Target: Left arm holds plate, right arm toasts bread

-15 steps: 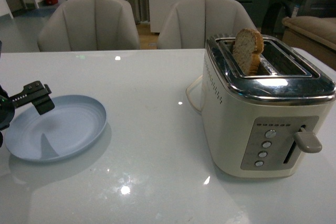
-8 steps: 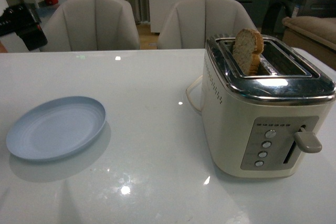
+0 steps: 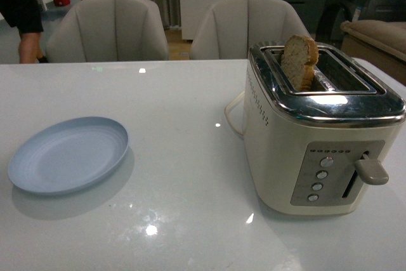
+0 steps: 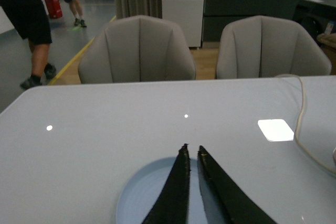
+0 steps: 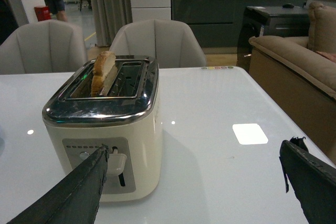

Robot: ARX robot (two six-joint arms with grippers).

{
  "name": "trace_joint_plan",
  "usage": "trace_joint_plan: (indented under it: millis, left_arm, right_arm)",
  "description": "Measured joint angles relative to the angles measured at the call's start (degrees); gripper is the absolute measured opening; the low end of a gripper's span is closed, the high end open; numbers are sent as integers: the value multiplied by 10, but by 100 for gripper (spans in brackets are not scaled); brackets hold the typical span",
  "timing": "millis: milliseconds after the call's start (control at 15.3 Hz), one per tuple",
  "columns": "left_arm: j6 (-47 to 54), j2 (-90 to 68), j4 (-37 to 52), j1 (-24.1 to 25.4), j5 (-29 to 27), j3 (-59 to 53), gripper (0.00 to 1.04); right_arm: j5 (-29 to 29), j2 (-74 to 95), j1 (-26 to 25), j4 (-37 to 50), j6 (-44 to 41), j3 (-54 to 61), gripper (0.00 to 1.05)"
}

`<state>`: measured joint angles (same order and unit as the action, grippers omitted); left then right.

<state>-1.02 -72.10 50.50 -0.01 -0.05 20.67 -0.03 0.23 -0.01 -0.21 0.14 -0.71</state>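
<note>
**Both grippers free, seen only in wrist views**

The left gripper point(image 4: 191, 150) is nearly closed, empty, above the plate point(image 3: 67, 154), at nine o'clock of the toaster point(image 3: 320, 128). The right gripper point(image 5: 202, 153) is spread wide. The bread point(image 3: 299, 61) stands in a slot.

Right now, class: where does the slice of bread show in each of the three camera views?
Front view: bread stands upright in the toaster, right of centre.
Left wrist view: not in it.
Right wrist view: bread in the slot, toward the left edge.
Shared landmark: the grey chairs behind the table.

Pale blue plate point(image 3: 66, 155), cream toaster point(image 3: 317, 138)
</note>
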Motion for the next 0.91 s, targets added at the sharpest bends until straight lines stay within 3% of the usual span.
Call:
trace_joint_plan:
  millis: [65, 653, 718, 914]
  left_arm:
    - [2, 22, 1, 0, 0, -28, 2]
    - [2, 247, -84, 0, 0, -161, 2]
    - [2, 252, -49, 0, 0, -181, 2]
    - [2, 321, -119, 0, 0, -200, 2]
  right_arm:
    - [0, 0, 0, 0, 0, 0, 98]
    - [0, 0, 0, 0, 0, 0, 98]
    - [0, 0, 0, 0, 0, 0, 98]
    - [0, 0, 0, 0, 0, 0, 98]
